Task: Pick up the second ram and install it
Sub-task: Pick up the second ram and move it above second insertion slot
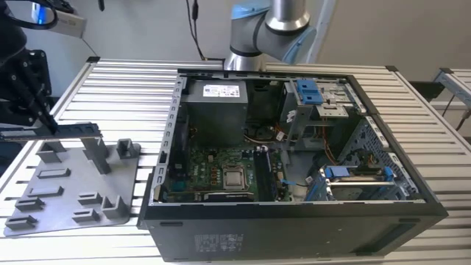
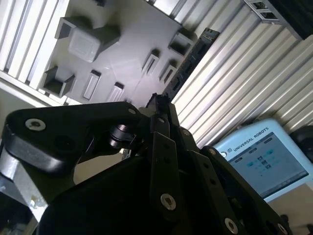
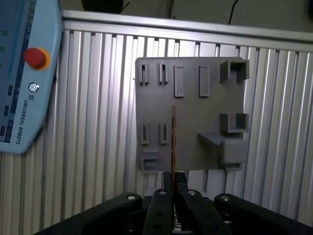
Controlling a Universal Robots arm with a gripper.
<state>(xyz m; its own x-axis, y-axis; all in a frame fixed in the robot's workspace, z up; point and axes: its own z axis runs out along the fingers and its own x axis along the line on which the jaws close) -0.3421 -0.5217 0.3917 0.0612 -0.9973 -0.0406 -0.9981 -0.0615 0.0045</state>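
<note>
Gripper [image 3: 172,180] is pinched shut across the flat faces of the second ram [image 1: 74,128], holding it level and on edge well above the grey holder tray [image 1: 74,185], likely so its long edge faces down the way a memory slot receives it.

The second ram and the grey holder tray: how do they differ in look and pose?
The second ram is dark; the grey holder tray is light grey. The ram is a thin narrow stick; the tray is a broad plate with upright posts. The ram stands on edge in the shut end effector; the tray lies flat on the slatted table. Both are at the exterior view's left of the computer case.
</note>
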